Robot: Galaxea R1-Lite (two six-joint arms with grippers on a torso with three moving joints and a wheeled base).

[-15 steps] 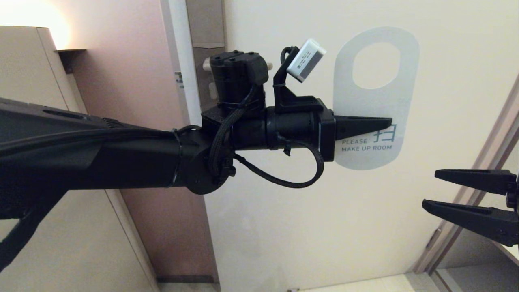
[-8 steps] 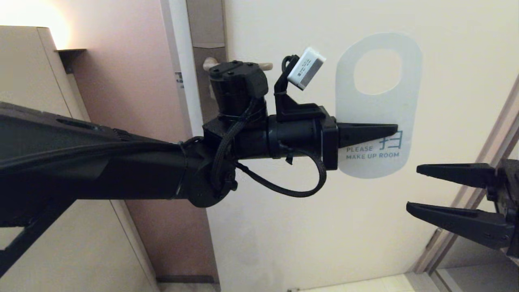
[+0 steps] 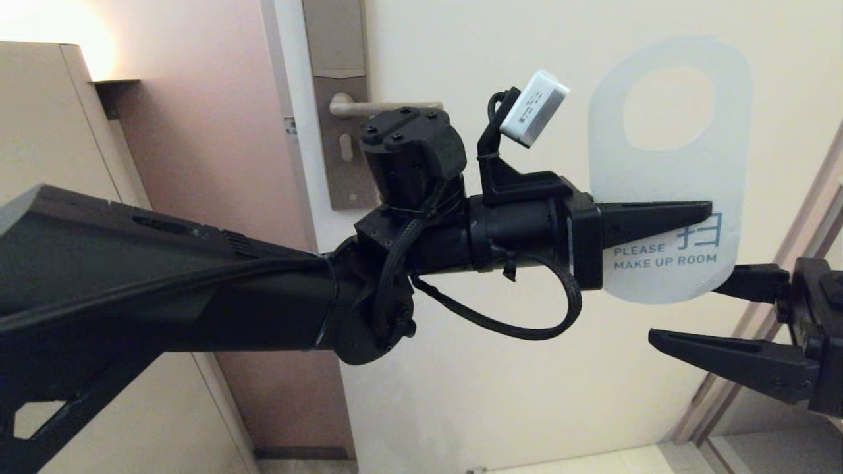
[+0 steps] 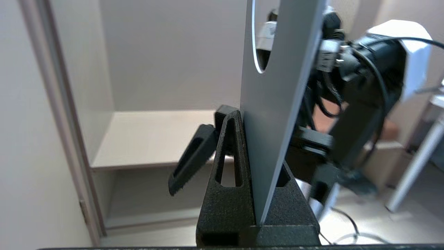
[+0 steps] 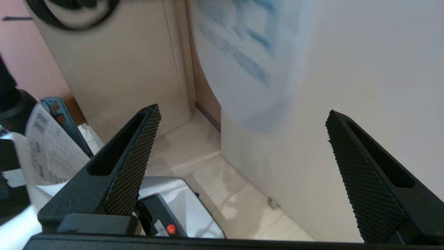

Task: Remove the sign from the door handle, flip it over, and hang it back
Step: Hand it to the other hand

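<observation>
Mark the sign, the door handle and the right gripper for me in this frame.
sign (image 3: 665, 174): head view, on the white face below its oval hole.
door handle (image 3: 388, 106): head view, middle of the metal lever.
right gripper (image 3: 698, 309): head view, gap between its open fingertips, below the sign.

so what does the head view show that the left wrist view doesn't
Only the head view shows the door handle, bare, and the sign's white face reading "PLEASE MAKE UP ROOM", with the open right pincer at the sign's lower edge.

Only the left wrist view shows the sign edge-on, clamped between the left pincer's fingers, plus a shelf beyond.

Both show the sign held off the handle by the shut left pincer.
</observation>
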